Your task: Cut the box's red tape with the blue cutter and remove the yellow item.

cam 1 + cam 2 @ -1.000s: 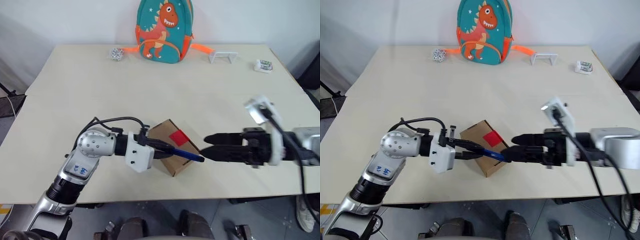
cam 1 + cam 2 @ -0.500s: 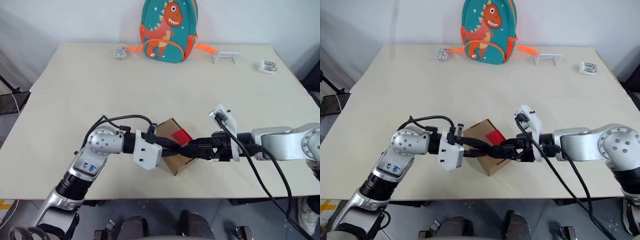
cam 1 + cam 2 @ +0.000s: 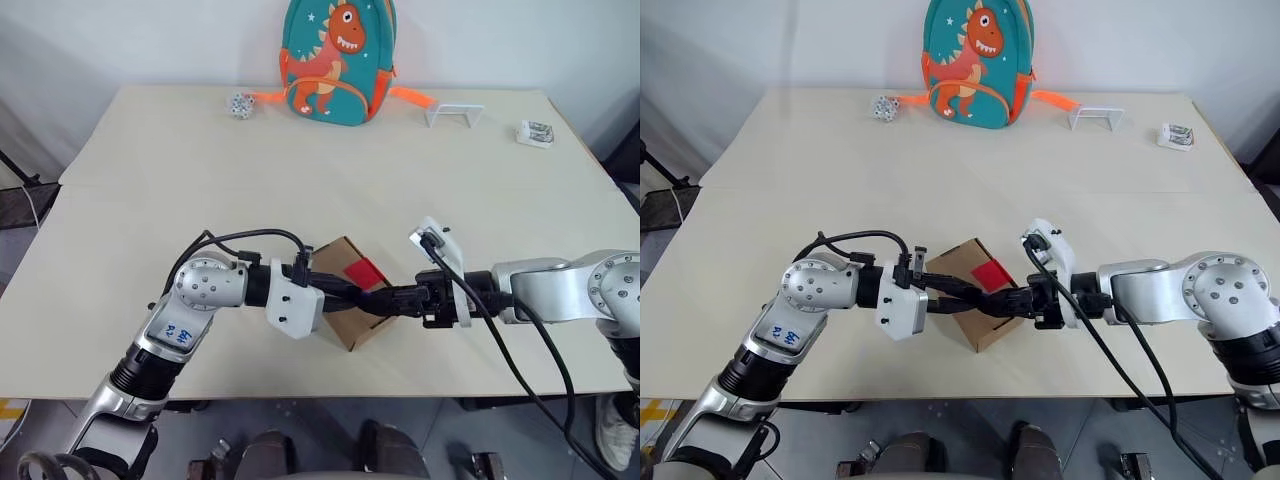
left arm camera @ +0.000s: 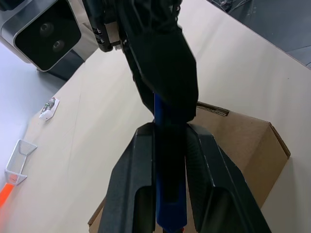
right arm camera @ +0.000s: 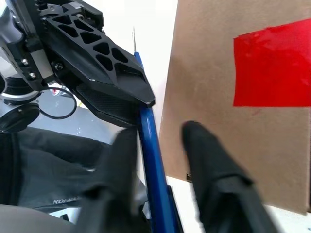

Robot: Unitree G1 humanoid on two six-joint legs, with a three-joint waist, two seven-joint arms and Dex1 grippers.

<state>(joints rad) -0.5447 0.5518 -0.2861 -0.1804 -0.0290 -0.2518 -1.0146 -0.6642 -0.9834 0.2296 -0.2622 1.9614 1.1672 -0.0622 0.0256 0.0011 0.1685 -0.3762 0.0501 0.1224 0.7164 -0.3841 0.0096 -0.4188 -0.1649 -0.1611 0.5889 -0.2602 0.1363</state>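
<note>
Lower centre: your left claw (image 3: 352, 291) pinches the blue cutter (image 5: 154, 160) over the box (image 3: 345, 325); your right claw (image 3: 378, 300) closes around it.

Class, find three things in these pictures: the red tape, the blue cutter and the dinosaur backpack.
red tape (image 3: 362, 272), left eye view, middle of the patch.
blue cutter (image 5: 154, 160), right wrist view, mid-shaft.
dinosaur backpack (image 3: 976, 62), right eye view, front panel on the dinosaur print.

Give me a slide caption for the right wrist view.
Right gripper closing around the slim blue cutter held by the left gripper, beside the brown cardboard box with its red tape uncut.
</note>
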